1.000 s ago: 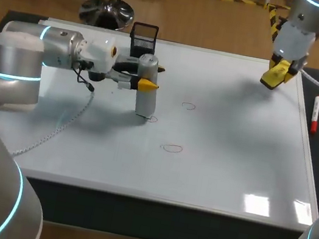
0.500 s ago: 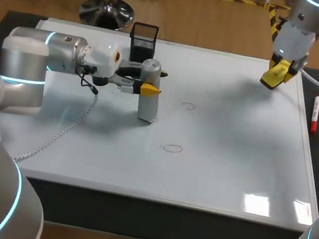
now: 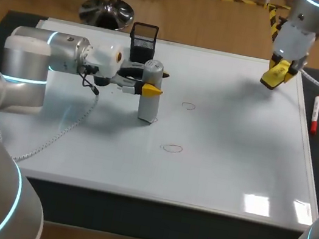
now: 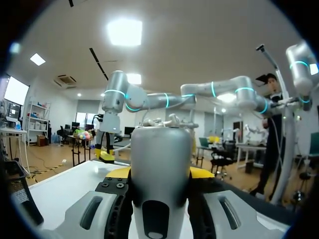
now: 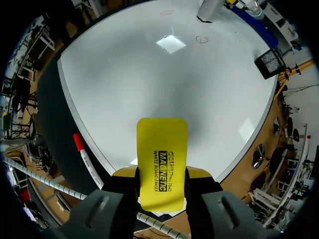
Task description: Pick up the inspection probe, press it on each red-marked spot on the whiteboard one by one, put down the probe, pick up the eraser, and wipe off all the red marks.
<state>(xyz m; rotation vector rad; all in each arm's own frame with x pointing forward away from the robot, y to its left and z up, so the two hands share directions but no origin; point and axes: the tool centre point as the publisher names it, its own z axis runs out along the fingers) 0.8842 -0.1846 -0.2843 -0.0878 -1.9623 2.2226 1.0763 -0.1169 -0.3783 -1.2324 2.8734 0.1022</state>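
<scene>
A grey cylindrical probe (image 3: 147, 106) stands upright on the whiteboard (image 3: 235, 145), its foot by a small red mark (image 3: 153, 119). My left gripper (image 3: 151, 81) comes in from the side and is shut on the probe's upper part; in the left wrist view the probe (image 4: 160, 159) fills the gap between the yellow tips. Two more red circles (image 3: 188, 106) (image 3: 172, 148) lie to its right, one nearer the front and one farther back. My right gripper (image 3: 277, 73) hangs over the board's far right corner, shut on the yellow eraser (image 5: 162, 159).
A black mesh holder (image 3: 143, 41) stands at the board's far edge, just behind the probe. A red-capped marker (image 3: 315, 114) lies on the dark mat off the board's right edge. The left arm's cable (image 3: 62, 127) trails over the board's left part.
My left arm has carried the upright probe slightly to the right. The right arm and the eraser have kept still.
</scene>
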